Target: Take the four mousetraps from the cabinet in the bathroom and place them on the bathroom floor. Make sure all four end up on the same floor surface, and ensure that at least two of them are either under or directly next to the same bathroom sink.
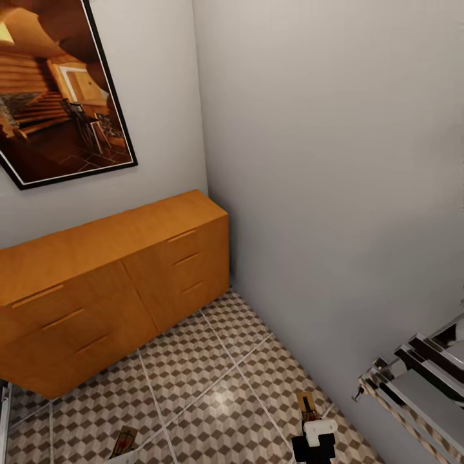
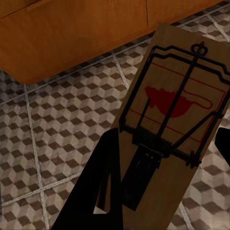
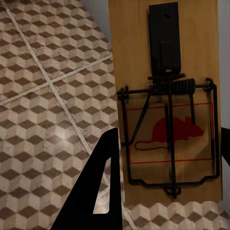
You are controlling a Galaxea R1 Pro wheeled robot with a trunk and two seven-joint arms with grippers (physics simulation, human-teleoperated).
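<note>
Looking down from the head, the cabinet [image 1: 116, 277] stands closed against the wall, above the bathroom floor [image 1: 212, 386]. Left gripper [image 2: 163, 163] clamps one mousetrap [image 2: 175, 120]; right gripper [image 3: 165, 158] clamps another mousetrap [image 3: 165, 110]. Lower each flat before letting go.

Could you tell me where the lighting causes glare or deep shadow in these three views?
Head view: a pale glare patch on the bathroom floor. Left wrist view: the cabinet front lies in dim shadow, the mousetrap darkened. Right wrist view: brighter, with a soft sheen on the tiles.
</note>
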